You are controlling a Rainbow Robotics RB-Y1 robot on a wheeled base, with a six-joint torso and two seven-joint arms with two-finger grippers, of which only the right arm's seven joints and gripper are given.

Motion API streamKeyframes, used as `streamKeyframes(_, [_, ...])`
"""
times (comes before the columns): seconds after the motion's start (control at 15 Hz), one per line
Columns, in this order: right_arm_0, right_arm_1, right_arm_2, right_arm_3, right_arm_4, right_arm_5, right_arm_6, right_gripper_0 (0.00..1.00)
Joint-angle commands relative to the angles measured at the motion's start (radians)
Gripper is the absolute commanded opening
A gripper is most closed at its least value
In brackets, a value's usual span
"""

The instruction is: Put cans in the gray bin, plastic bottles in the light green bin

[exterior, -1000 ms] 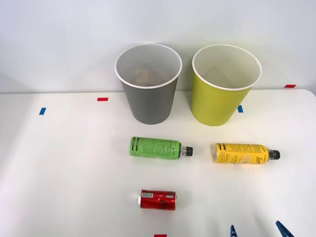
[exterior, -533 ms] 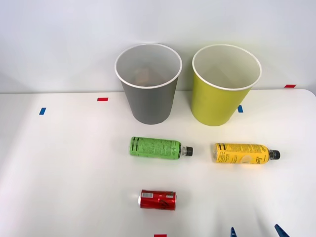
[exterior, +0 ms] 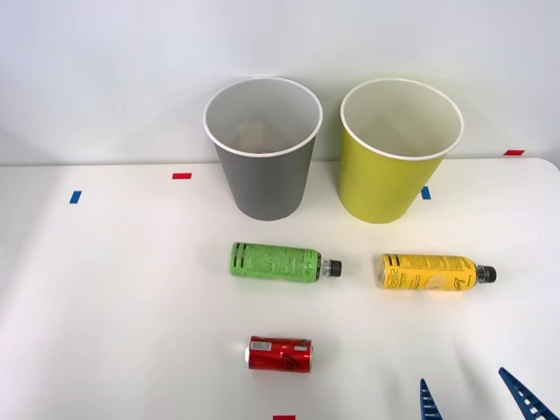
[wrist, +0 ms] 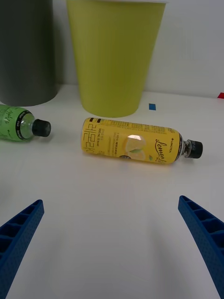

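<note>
A red can (exterior: 279, 354) lies on its side near the table's front. The green-labelled plastic bottle (exterior: 278, 262) (wrist: 21, 127) and the yellow-labelled plastic bottle (exterior: 430, 272) (wrist: 135, 147) lie on their sides mid-table, black caps to the right. Behind them stand the gray bin (exterior: 263, 149) (wrist: 25, 51) and, to its right, the light green bin (exterior: 395, 153) (wrist: 114, 53). My right gripper (exterior: 477, 398) (wrist: 112, 247) is open at the front right, short of the yellow bottle, nothing between its blue fingers (wrist: 21, 229).
Small red tape marks (exterior: 181, 176) and blue tape marks (exterior: 75, 197) dot the white table (exterior: 114, 297). A pale wall rises just behind the bins. The table's right edge curves near another red mark (exterior: 514, 152).
The blue fingertips have pushed further into the front view at its lower right, rising a little toward the yellow bottle. Bottles, can and bins have not moved.
</note>
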Motion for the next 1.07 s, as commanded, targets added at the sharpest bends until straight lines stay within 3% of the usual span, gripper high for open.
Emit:
streamKeyframes(0.07, [-0.072,-0.094,0.001,-0.101,-0.09,0.184,-0.002,1.0])
streamKeyframes(0.47, [-0.26,-0.323,-0.033,-0.105,-0.17,0.293,-0.027,1.0])
streamKeyframes(0.6, [-0.306,-0.401,-0.028,-0.107,-0.178,0.337,-0.109,1.0])
streamKeyframes(1.07, [-0.489,-0.546,-0.008,-0.114,-0.202,0.517,-0.304,1.0])
